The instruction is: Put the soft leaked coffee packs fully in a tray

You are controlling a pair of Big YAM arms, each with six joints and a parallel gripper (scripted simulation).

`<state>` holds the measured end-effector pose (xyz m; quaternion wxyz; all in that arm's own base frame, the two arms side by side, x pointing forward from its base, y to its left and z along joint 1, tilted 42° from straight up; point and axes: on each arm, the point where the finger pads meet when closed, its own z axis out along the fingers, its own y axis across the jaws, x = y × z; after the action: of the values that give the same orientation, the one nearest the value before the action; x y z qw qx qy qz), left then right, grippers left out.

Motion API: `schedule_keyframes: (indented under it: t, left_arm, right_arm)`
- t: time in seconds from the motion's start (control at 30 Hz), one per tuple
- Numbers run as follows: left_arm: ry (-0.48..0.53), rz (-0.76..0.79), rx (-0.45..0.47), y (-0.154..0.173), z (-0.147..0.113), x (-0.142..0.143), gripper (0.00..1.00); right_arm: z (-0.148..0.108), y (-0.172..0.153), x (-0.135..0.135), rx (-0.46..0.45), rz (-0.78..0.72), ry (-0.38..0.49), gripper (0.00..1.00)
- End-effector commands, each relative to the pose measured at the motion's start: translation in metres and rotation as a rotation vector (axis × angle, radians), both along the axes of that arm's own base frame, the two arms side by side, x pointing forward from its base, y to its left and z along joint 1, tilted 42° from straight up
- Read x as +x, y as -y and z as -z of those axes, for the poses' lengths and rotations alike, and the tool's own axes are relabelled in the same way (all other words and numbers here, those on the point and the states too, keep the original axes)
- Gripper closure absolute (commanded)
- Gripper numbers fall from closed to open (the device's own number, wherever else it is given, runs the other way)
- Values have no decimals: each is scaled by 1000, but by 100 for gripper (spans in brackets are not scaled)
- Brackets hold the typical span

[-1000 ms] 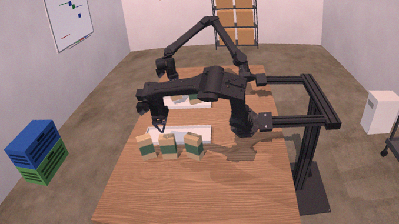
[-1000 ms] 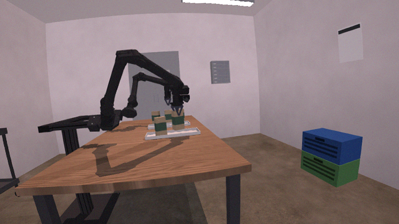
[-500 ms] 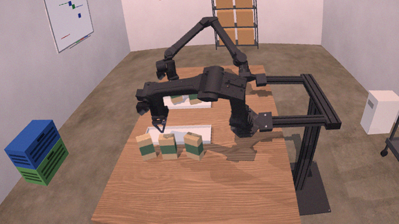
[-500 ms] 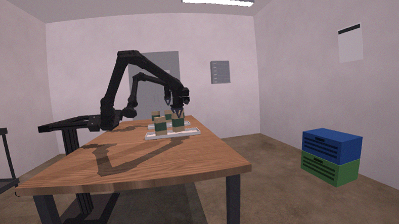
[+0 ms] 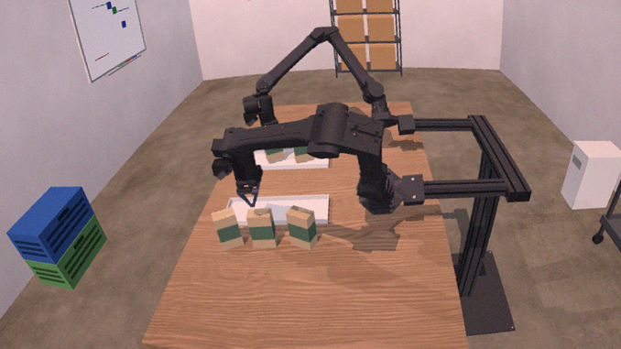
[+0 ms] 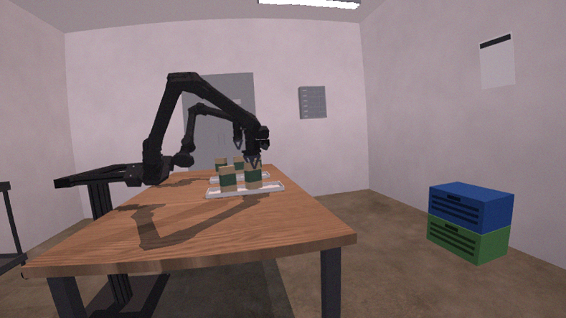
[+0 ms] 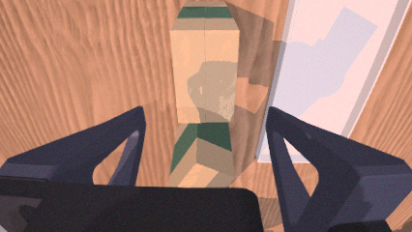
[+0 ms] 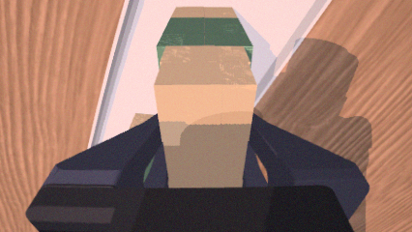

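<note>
Three tan-and-green packs (image 5: 227, 229) (image 5: 261, 230) (image 5: 302, 229) stand on the bench beside the near tray (image 5: 307, 207) (image 7: 358, 53). My left gripper (image 5: 251, 204) (image 7: 205, 115) (image 6: 238, 144) is open above and near them; one pack top (image 7: 205, 77) lies in front of its fingers. My right gripper (image 6: 253, 161) (image 8: 205, 115) is shut on a pack (image 6: 253, 176) (image 8: 205, 103), upright in the other tray (image 6: 273, 189) (image 5: 323, 162) (image 8: 140, 58); whether its bottom touches the tray is unclear. Another pack (image 6: 227, 179) (image 8: 140, 118) stands in that tray. In the top view the left arm hides the right fingers.
The bench (image 5: 294, 307) (image 6: 211, 229) carries both arms' shadows. The arms reach in from a dark frame (image 5: 496, 145) along one long edge. Blue and green crates (image 5: 57, 233) (image 6: 471, 213) stand on the floor beyond the other side.
</note>
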<state>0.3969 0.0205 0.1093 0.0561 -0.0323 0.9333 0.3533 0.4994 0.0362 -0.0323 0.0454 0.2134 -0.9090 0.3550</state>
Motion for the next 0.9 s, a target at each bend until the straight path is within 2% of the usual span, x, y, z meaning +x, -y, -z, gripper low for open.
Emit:
schedule_keyframes:
  t: [0.0, 0.03, 0.47, 0.87]
  left_arm:
    - [25, -9, -5, 3, -6, 7, 24]
    - [25, -9, -5, 3, -6, 7, 24]
    - [25, -9, -5, 3, -6, 7, 24]
    - [25, -9, -5, 3, -6, 7, 24]
  right_arm:
    - [-7, -8, 10, 6, -13, 23, 77]
    - [-5, -17, 8, 5, -42, 20, 77]
    - [1, 2, 6, 1, -10, 9, 77]
    - [0, 3, 9, 3, -10, 18, 77]
